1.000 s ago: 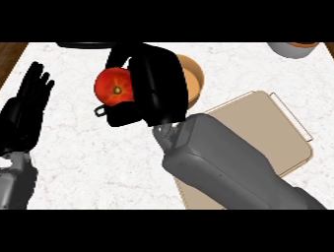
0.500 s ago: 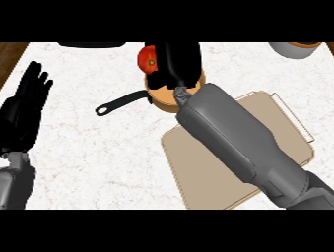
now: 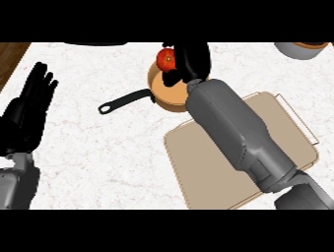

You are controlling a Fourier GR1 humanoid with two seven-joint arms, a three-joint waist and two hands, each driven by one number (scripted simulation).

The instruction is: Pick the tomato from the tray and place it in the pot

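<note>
Pot [image 3: 168,93] behind tray [image 3: 198,172], handle pointing left; tomato [image 3: 167,58] over pot's far rim.

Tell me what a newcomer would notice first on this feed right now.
The eye goes first to the red tomato, with the black right hand curled round it at the far rim of the black-handled pot, near the counter's far middle. Next comes the grey forearm lying across the beige tray at lower right. The left hand rests open, fingers up, at the left edge.
</note>
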